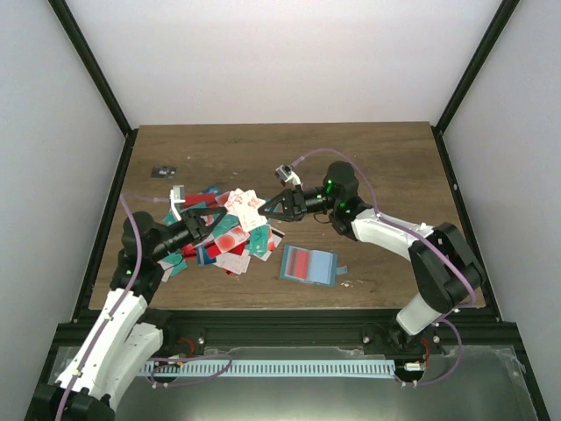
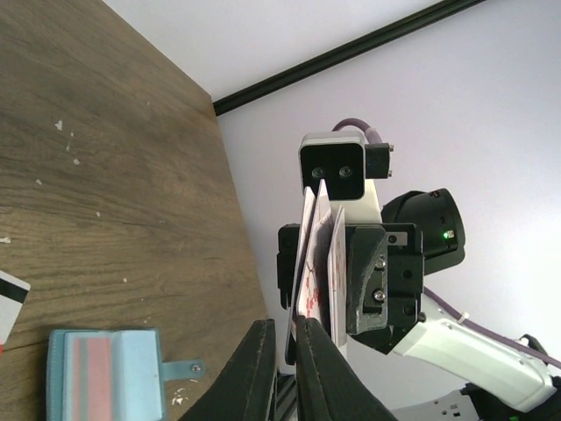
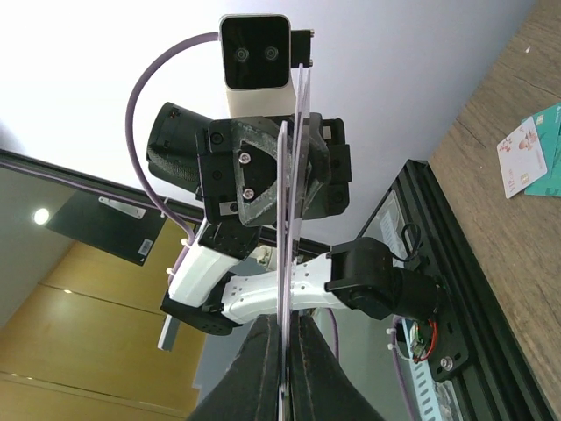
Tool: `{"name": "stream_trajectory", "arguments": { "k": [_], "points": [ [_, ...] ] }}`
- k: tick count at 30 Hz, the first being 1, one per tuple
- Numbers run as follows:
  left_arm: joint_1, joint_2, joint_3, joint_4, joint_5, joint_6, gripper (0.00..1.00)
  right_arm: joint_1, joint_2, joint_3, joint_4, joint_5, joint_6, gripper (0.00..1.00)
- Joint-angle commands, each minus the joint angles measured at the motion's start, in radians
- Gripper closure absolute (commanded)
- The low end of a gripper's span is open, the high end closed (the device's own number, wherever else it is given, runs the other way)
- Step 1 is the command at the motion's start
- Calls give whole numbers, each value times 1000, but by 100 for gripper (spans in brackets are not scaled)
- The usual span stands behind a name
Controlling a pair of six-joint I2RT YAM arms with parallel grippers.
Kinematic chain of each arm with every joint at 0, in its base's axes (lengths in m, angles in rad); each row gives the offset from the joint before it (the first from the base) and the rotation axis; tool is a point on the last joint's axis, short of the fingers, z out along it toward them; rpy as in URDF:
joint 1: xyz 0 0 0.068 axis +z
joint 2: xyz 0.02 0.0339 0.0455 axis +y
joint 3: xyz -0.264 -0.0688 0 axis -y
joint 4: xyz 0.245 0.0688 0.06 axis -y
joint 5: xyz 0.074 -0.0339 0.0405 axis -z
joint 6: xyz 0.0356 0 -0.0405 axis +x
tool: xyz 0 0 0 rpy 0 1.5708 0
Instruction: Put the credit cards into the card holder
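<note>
The credit cards lie in a red, teal and white pile [image 1: 230, 241] on the table's left half. My left gripper [image 1: 221, 222] and right gripper [image 1: 265, 209] face each other above the pile, the right one gripping white cards with red blotches [image 1: 245, 204] held flat between them. In the left wrist view my gripper [image 2: 285, 360] is closing on a card [image 2: 314, 263]. In the right wrist view my gripper [image 3: 285, 351] is shut on thin cards [image 3: 289, 219]. The teal card holder [image 1: 307, 264] lies open on the table to the right of the pile, a red card in it, and also shows in the left wrist view [image 2: 105, 373].
A small black object [image 1: 164, 170] lies at the back left of the wooden table [image 1: 386, 167]. White scraps [image 1: 346, 282] lie by the holder. Black frame posts [image 1: 96, 70] stand at the back corners. Loose cards [image 3: 526, 149] show in the right wrist view.
</note>
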Motion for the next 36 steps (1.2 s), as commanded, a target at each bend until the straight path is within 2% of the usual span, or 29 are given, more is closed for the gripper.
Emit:
{"name": "stream_trajectory", "arguments": {
  "k": [1, 6, 13, 16, 18, 20, 23, 27, 30, 33, 36],
  "points": [
    [6, 7, -17, 62, 26, -18, 91, -2, -2, -5, 72, -6, 26, 99],
    [6, 21, -19, 86, 33, -31, 96, -2, 7, -5, 90, -9, 39, 99],
    [6, 27, -16, 117, 41, -60, 96, -2, 25, 0, 80, -4, 34, 97],
    [7, 22, 6, 64, 17, -35, 96, -2, 43, 13, 44, 7, 14, 85],
    [6, 21, 34, -2, -8, 4, 96, -2, 59, 30, 4, 18, -10, 68],
    [7, 28, 82, -113, -53, 71, 96, -2, 79, 58, -64, 32, -54, 51],
    [8, 60, 170, -321, -159, 225, 96, -1, 127, 121, -235, 70, -150, 37],
    [8, 106, 243, -519, -312, 353, 96, -1, 230, 160, -364, 121, -250, 31],
    [8, 163, 247, -572, -402, 404, 96, 5, 331, 193, -385, 132, -277, 30],
    [9, 194, 272, -624, -495, 445, 96, 6, 402, 283, -530, 178, -372, 27],
    [9, 215, 325, -664, -522, 494, 96, 4, 424, 370, -672, 215, -489, 25]
  ]
}}
